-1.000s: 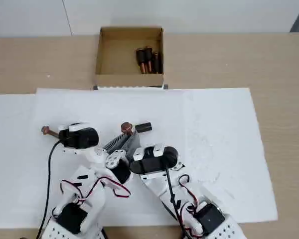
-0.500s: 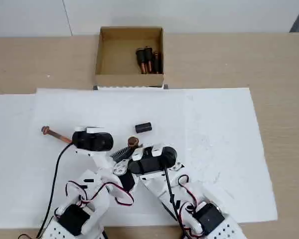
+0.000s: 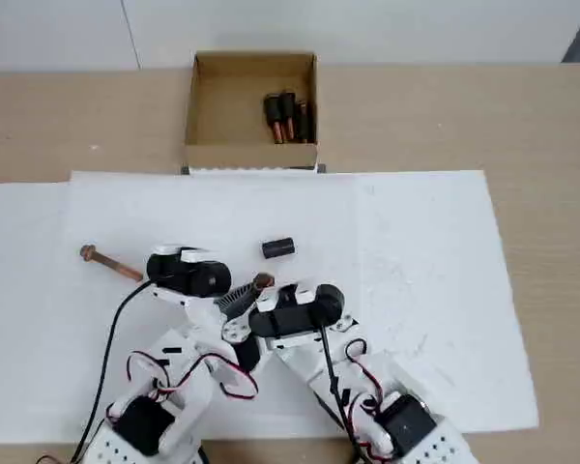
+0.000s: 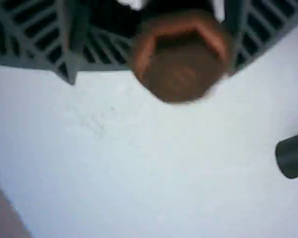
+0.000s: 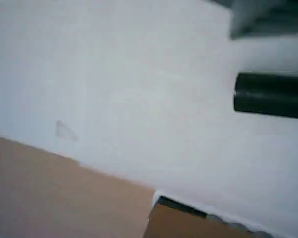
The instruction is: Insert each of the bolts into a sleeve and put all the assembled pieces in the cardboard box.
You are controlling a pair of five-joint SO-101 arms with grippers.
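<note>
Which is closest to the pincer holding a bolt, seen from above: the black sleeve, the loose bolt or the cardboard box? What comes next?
From the left pincer with its held bolt:
1. Black sleeve, just beyond it toward the box.
2. Loose bolt, off to the left on the paper.
3. Cardboard box, farthest, past the paper's far edge.
</note>
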